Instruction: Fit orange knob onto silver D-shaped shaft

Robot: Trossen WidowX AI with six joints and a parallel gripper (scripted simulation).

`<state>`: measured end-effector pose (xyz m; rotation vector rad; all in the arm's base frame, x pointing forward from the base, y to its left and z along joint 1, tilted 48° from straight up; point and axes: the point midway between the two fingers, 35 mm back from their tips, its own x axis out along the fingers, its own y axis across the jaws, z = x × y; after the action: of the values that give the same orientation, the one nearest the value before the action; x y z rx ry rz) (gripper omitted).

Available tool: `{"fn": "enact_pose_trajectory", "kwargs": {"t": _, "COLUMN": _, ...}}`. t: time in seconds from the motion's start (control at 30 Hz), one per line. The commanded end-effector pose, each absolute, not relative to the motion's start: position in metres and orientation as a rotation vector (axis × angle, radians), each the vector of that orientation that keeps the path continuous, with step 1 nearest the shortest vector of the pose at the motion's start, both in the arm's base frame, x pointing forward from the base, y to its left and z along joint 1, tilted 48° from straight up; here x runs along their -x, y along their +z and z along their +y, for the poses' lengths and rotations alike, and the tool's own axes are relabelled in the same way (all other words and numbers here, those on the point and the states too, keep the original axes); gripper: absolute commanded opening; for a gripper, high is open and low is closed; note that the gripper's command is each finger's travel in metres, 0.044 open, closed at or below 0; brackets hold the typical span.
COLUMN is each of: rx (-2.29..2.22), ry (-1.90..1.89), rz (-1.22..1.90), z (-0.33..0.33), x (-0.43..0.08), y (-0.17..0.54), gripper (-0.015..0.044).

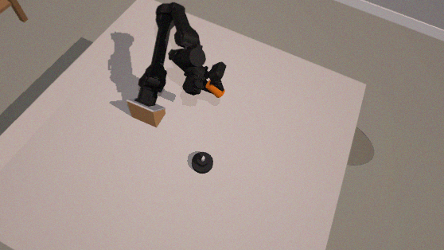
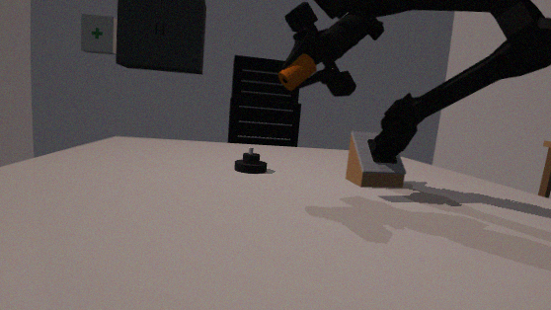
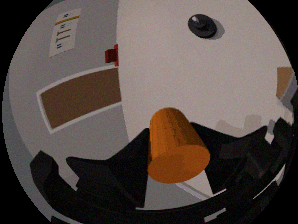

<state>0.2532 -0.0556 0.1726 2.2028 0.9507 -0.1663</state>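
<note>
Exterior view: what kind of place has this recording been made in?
Probably a workshop or lab. A black drawer cabinet stands by the wall, a box with a green cross, likely first aid, hangs there, and a robot arm is mounted on the table.

Past the far edge of the counter (image 1: 259, 191) (image 2: 197, 237) (image 3: 165, 65) in the exterior view, you have a black drawer chest (image 2: 264, 106); a dark cabinet (image 2: 160, 37) and a pale box with a green cross (image 2: 97, 34) hang on the wall (image 2: 217, 30) above. Some wooden furniture (image 1: 16, 9) (image 2: 545, 170) shows beyond the counter's upper-left edge from the top. Your wrist view catches a red object (image 3: 111, 55) by the counter's edge, a pale-bordered brown panel (image 3: 82, 98) and a printed sheet (image 3: 65, 32) beyond it.
</note>
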Motion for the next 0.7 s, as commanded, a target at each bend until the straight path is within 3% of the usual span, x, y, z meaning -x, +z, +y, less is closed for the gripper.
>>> {"fn": "enact_pose_trajectory", "kwargs": {"t": 0.0, "rx": -2.156, "ry": -0.198, "rz": 1.028, "z": -0.052, "x": -0.256, "y": 0.171, "gripper": 0.0000}}
{"fn": "enact_pose_trajectory", "kwargs": {"t": 0.67, "rx": -1.858, "ry": -0.421, "rz": 1.556, "z": -0.020, "x": -0.269, "y": 0.147, "gripper": 0.0000}}
